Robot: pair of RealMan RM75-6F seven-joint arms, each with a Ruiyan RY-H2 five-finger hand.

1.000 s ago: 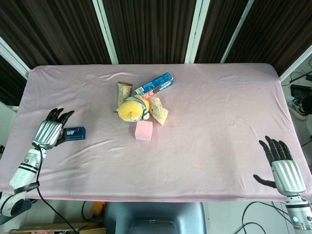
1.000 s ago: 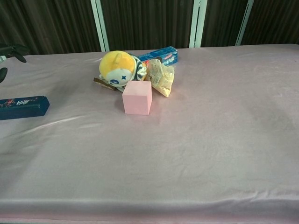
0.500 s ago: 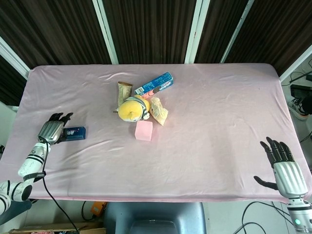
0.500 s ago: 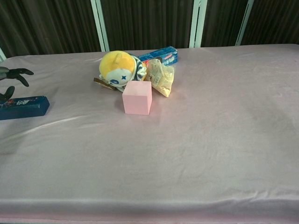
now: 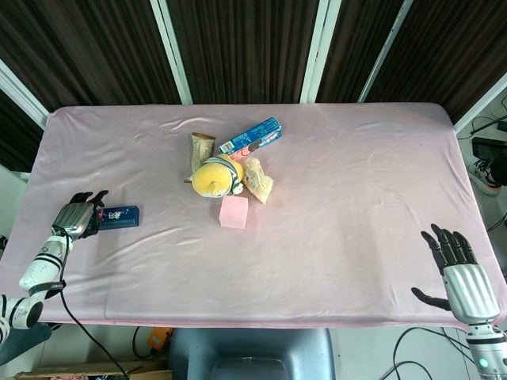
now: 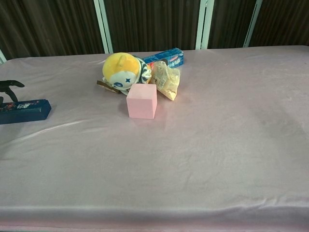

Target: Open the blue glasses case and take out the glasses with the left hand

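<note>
The blue glasses case (image 5: 120, 216) lies closed on the pink cloth near the table's left edge; in the chest view the case (image 6: 25, 110) sits at the far left. My left hand (image 5: 75, 217) is low at the case's left end, fingers spread over it, holding nothing; whether it touches the case I cannot tell. Only its dark fingertips (image 6: 10, 86) show in the chest view. My right hand (image 5: 461, 273) hovers open at the table's front right corner, far from the case. The glasses are hidden inside the case.
A yellow plush toy (image 5: 215, 176), a snack bag (image 5: 257, 179), a brown packet (image 5: 201, 148) and a blue toothpaste box (image 5: 251, 135) cluster at centre back. A pink cube (image 5: 234, 211) stands just in front of them.
My left hand has dropped lower and drawn back toward the left end of the case. The right hand has barely moved. The case stays closed.
</note>
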